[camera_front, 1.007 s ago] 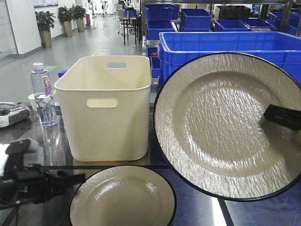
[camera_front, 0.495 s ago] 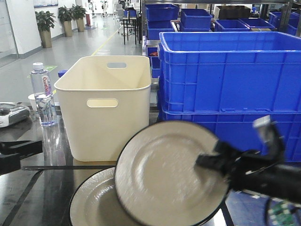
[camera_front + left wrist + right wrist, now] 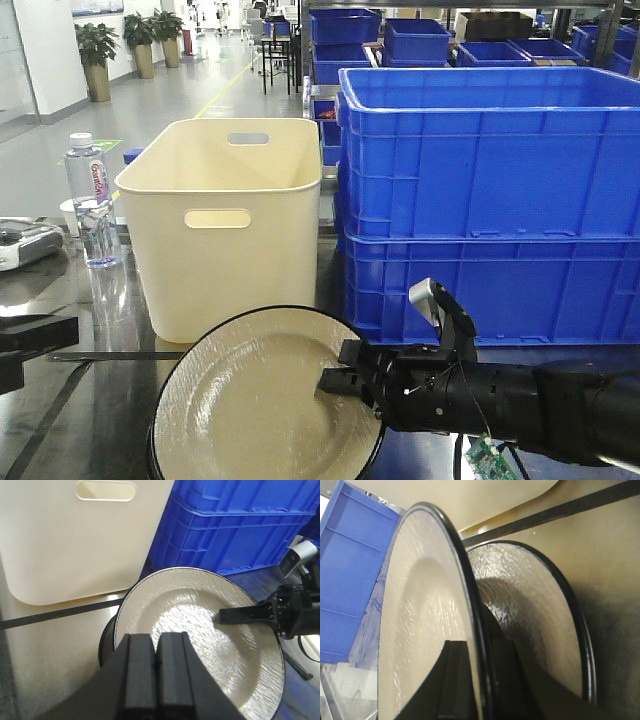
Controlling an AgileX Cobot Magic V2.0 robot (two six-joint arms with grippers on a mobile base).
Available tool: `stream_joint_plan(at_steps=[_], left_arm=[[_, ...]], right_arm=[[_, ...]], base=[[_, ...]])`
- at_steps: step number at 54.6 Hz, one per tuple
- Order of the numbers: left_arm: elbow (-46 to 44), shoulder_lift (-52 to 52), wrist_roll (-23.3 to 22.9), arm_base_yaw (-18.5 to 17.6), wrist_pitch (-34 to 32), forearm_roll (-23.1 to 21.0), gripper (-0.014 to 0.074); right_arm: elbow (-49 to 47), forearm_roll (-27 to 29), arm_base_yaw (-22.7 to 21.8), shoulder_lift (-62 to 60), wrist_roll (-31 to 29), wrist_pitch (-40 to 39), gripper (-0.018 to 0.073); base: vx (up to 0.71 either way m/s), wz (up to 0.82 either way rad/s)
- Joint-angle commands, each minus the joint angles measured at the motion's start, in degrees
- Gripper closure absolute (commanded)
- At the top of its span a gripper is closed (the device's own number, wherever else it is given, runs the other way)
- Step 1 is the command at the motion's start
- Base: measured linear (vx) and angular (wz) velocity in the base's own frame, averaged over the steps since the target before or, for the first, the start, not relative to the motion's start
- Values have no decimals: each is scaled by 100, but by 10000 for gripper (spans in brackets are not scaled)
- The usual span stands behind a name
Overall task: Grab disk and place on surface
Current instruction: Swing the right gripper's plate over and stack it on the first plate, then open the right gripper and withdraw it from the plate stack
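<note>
The disk [image 3: 262, 400] is a cream plate with a black rim, low over the steel surface [image 3: 80, 410] in front of the cream bin. My right gripper [image 3: 335, 378] is shut on its right rim, one finger on the face and one underneath. In the right wrist view the disk [image 3: 420, 630] stands tilted in the right gripper [image 3: 480, 652], with a second, similar plate [image 3: 530, 615] lying flat on the surface [image 3: 615, 555] right behind it. Whether the two touch is unclear. My left gripper [image 3: 156, 637] is shut on nothing, well away from the disk [image 3: 200, 630].
A cream bin [image 3: 230, 220] stands behind the plates, stacked blue crates [image 3: 490, 200] to its right. A water bottle [image 3: 92, 200] and a small device [image 3: 20, 242] sit far left. A black tape line [image 3: 50, 617] crosses the surface [image 3: 50, 655].
My right arm has brought the disk down and leftward from high at the right to just over the second plate. The left arm has drawn back to the left edge.
</note>
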Motion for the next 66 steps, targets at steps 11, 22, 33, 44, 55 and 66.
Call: stream_joint_plan(at_steps=[11,22,33,44,55,66], left_arm=[[-185,-99,-76,12,50,-292,604],[-185,-99,-297,12,134,-156,604],[-185,-99,-339,12,362,18,604],[-185,-84,-830,12,250,802,600],[99,-78,-2500,12,-180,3416,598],[1051,-212,-4450,12,-807,5948,598]], right_arm=[[-215,546,2,-269,-799,233,21],[-215,278,-14,-401,-2984,62,-57],[-215,-458,-14,-826,-4636,-1553,25],[-199,-488,-14,-1455,-4790,-3318,153],[-186,357,-14,-2565,-4806,-4358,482],[458,531,8,-4043,-4858,-4882,573]], base=[[0,0],[0,0],[0,0],[0,0],[0,0],[0,0]])
